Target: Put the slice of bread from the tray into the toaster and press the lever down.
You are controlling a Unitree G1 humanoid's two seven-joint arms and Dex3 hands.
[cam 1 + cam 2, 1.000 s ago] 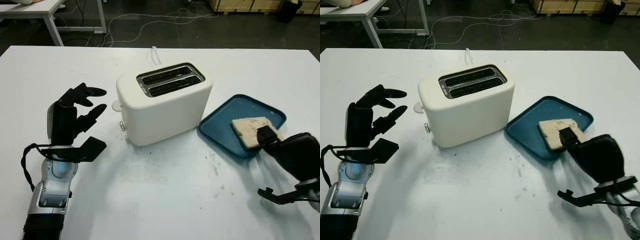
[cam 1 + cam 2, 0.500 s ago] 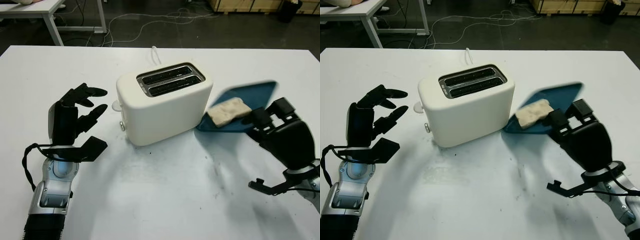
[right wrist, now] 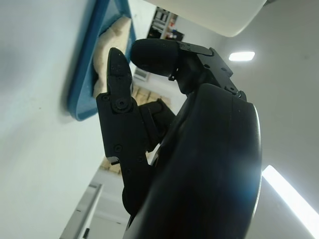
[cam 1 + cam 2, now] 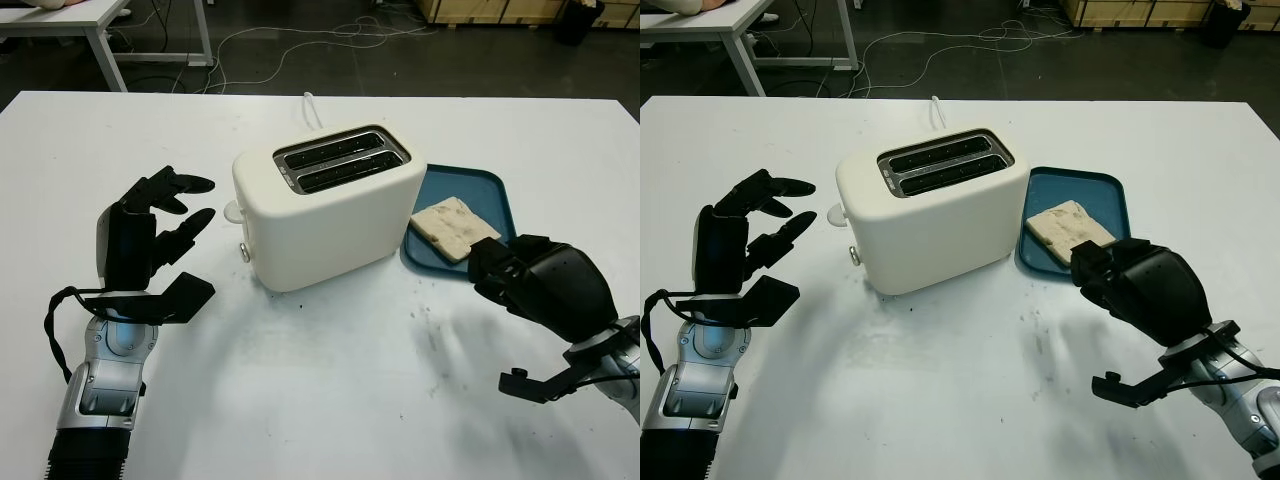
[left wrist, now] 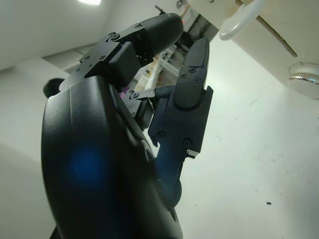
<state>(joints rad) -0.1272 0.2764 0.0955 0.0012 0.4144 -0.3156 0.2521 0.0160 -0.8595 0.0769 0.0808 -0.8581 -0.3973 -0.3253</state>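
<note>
The pale slice of bread (image 4: 455, 224) lies on the blue plastic tray (image 4: 494, 189) beside the white two-slot toaster (image 4: 330, 205); nothing is loaded, lever unpressed. Right hand (image 4: 535, 285) at the tray's near edge, empty, fingers curled; left hand (image 4: 145, 235) open, idle

White table (image 4: 330, 400), lightly speckled with dark smudges and crumbs near the front. Cream-white toaster (image 4: 330, 215) with black slots rimmed in silvery metal, a small chrome knob (image 4: 244, 253) on the end face, a white lever (image 4: 233, 211) and white cord (image 4: 311, 108) behind. Deep teal-blue tray (image 4: 492, 190), plain. Slice of bread (image 4: 455, 225) pale beige, mottled, slightly darker at the crust. Left hand (image 4: 150, 235) glossy black, on a silver-grey wrist with black cable. Right hand (image 4: 535, 285) glossy black as well. Dark grey floor (image 4: 300, 50) beyond, crossed by pale cables
</note>
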